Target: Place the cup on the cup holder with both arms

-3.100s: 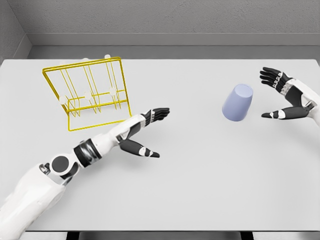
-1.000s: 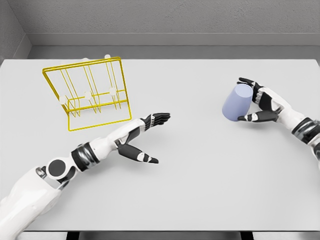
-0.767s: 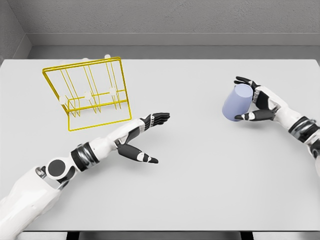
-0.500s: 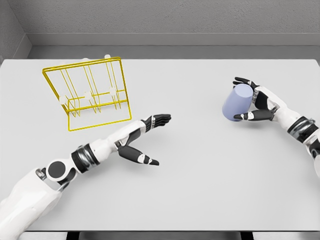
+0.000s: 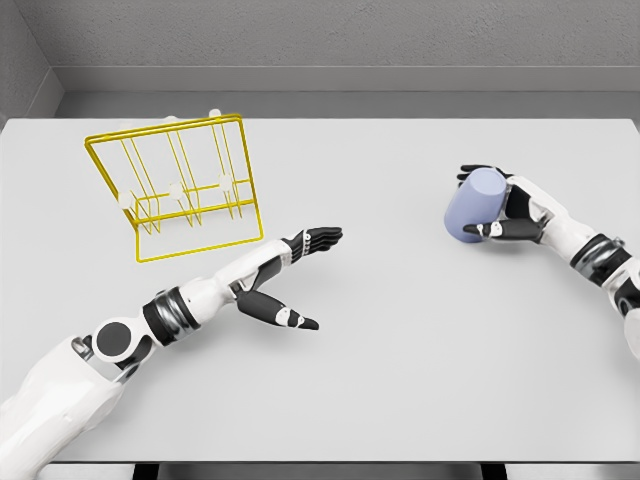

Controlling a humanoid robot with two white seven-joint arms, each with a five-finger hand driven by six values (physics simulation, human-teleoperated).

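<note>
A pale blue cup (image 5: 472, 205) stands upside down and tilted on the right side of the white table (image 5: 400, 340). My right hand (image 5: 496, 203) is wrapped around its right flank, fingers over the top and thumb near the bottom. The yellow wire cup holder (image 5: 178, 186) with white-tipped pegs stands at the far left. In the table's middle, just right of and below the holder, my left hand (image 5: 302, 275) hovers open with flat fingers and thumb spread, holding nothing.
A grey wall (image 5: 330, 40) runs behind the table's far edge. Bare tabletop lies between the holder and the cup.
My right hand has closed in from the right and taken hold of the cup, which has stayed practically where it was. The left arm has barely moved.
</note>
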